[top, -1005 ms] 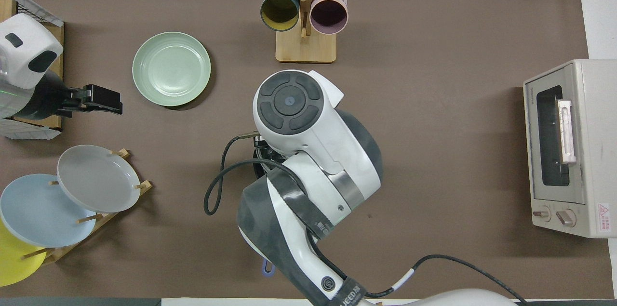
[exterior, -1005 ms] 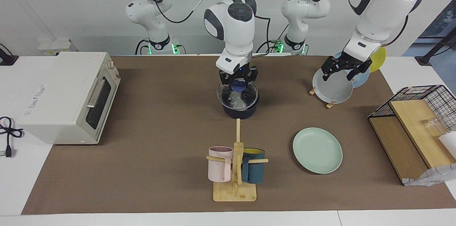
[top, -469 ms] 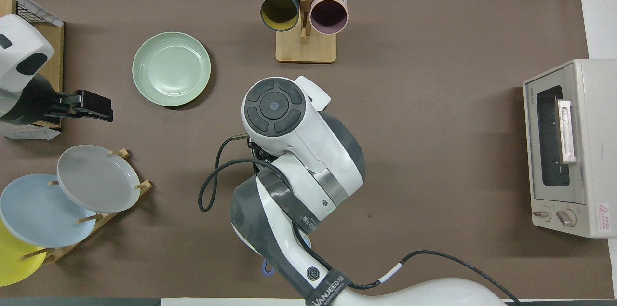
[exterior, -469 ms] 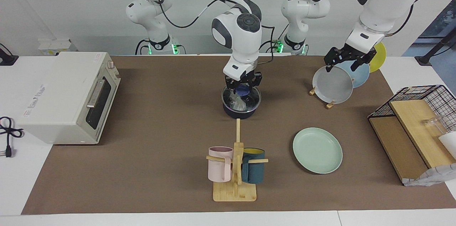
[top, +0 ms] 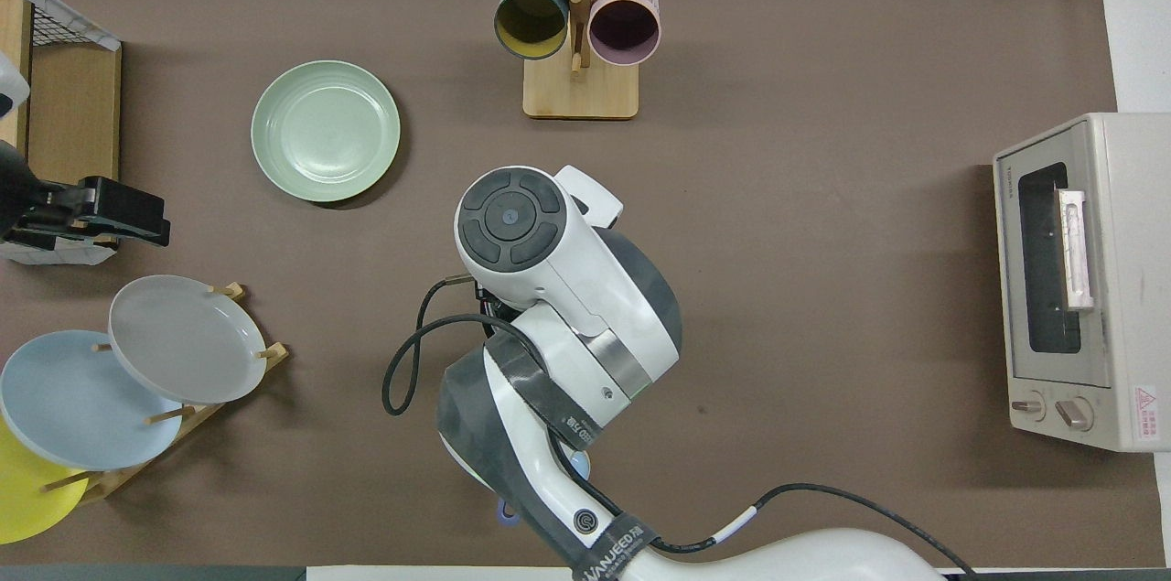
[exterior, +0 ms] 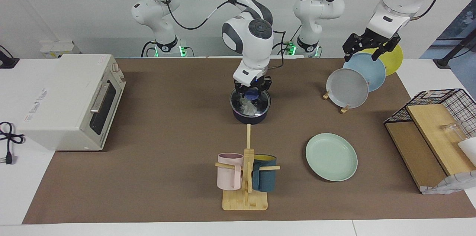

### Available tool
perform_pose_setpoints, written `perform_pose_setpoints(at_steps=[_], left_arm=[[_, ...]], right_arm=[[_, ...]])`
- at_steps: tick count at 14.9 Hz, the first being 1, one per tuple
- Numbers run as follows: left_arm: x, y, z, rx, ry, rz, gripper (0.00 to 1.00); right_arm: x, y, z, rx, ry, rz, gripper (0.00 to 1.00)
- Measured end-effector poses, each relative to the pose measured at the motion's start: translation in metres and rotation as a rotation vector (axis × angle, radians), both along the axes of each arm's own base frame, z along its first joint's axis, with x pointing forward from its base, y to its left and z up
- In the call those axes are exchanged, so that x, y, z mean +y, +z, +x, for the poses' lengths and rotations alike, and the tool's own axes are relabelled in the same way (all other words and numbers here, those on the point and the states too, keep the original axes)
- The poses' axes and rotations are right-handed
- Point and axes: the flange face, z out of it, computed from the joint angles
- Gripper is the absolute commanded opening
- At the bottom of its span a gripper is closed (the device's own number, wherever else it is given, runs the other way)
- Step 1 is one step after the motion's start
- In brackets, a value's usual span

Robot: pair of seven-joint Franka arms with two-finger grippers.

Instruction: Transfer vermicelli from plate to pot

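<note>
Brown matting covers the middle of the white table [exterior: 178, 80], against a plain white wall where both arm bases stand. A toaster oven [exterior: 70, 100] sits at the right arm's end, a wire basket [exterior: 435, 117] at the left arm's end, and a mug tree [exterior: 245, 176] by the edge farthest from the robots.

Mid-table, the pot [exterior: 250, 115] carries a glass lid [exterior: 250, 103], and the right hand [exterior: 251, 89] grips its blue knob. Through the glass the vermicelli [exterior: 247, 106] appears to lie inside the pot, though the lid blurs it. The mint plate [exterior: 331, 157] lies bare, toward the left arm's end.

Risks from here, as I judge them: if the hand lets go before the lid is seated level, the lid could tip off the rim or nudge the pot; strands caught under the rim would keep it from sitting flat.

The left hand [exterior: 371, 44] hangs open over the plate rack [exterior: 336, 100], holding nothing, and waits.
</note>
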Motion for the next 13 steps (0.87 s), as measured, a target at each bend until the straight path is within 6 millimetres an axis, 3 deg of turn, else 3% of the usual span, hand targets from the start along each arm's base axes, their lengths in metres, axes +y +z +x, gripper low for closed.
perform_pose_setpoints(at_steps=[7, 13], left_arm=[[0.005, -0.031, 0.009, -0.005, 0.013, 0.000, 1.00], [0.002, -0.034, 0.009, 0.000, 0.008, 0.001, 1.00]], right_arm=[[0.003, 0.000, -0.003, 0.014, -0.018, 0.014, 0.00], [0.009, -0.006, -0.012, 0.019, -0.012, 0.012, 0.00]])
